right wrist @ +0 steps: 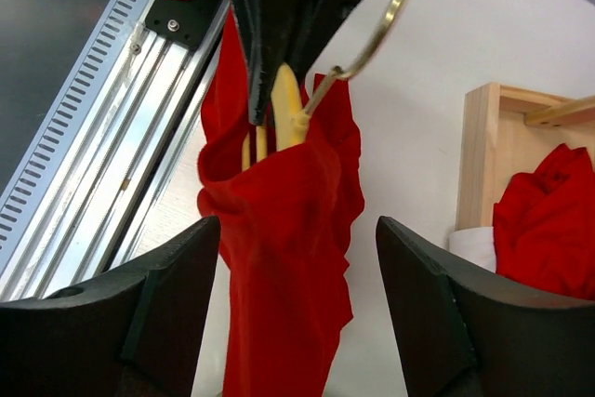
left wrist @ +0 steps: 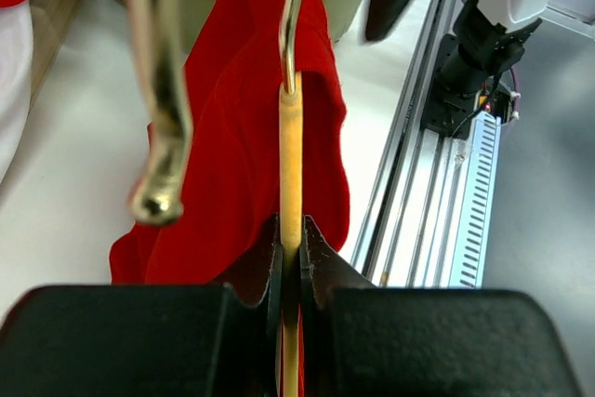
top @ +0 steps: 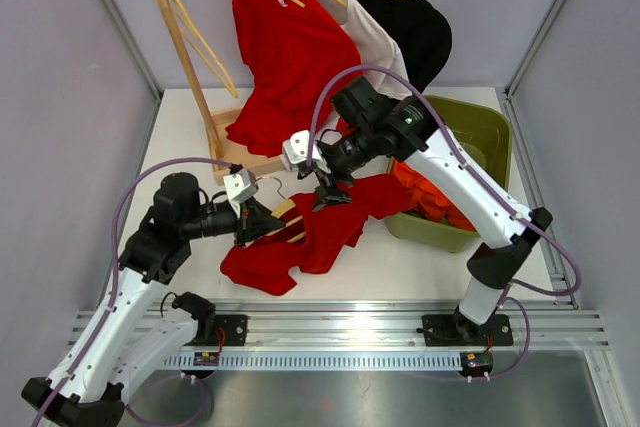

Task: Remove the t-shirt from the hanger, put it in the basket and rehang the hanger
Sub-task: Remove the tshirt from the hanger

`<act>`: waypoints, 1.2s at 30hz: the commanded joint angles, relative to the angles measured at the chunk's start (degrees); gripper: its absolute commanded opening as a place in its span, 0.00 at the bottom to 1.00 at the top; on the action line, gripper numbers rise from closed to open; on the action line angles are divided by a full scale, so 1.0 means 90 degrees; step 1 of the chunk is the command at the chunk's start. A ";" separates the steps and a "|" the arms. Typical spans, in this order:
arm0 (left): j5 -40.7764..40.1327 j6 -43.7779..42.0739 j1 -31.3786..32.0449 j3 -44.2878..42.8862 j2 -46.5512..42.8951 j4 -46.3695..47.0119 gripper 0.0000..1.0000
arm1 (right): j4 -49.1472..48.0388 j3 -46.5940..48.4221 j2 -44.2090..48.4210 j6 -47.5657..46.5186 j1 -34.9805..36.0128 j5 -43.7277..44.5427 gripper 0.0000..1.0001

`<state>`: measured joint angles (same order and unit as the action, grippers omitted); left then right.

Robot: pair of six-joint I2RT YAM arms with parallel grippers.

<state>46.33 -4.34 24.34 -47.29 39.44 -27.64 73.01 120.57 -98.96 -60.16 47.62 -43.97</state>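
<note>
A wooden rack (top: 183, 47) holds three hung shirts (top: 290, 57) beside a green bin (top: 490, 129).

- Top view: bright, even overhead light; soft shadows on the white table (top: 420, 272); sharp throughout.
- Left wrist: metal hook (left wrist: 158, 90) close to the lens, blurred, glare on its tip; wooden hanger (left wrist: 291, 174) in focus.
- Right wrist: near fingers (right wrist: 121, 323) dark and soft-focus; shirt (right wrist: 288, 258) evenly lit, folds lightly shaded.
</note>
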 commanded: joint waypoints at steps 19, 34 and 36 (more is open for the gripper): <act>0.0204 -0.0065 0.0020 -0.0302 -0.0105 0.0649 0.00 | 0.0256 0.0167 -0.0586 0.0542 0.0061 -0.0827 0.28; -0.3748 0.2091 0.0020 -0.0175 -0.1363 0.0318 0.84 | -0.1412 -0.1433 0.0760 0.2591 -0.0484 0.1007 0.00; -0.4295 0.2716 0.0020 -0.0147 -0.1589 0.0065 0.87 | -0.1919 -0.1940 0.0965 0.2904 -0.0573 0.1261 0.00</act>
<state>22.11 9.87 24.60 -47.24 27.49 -26.09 64.86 106.21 -95.70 -41.89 44.75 -38.09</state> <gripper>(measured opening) 0.855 0.051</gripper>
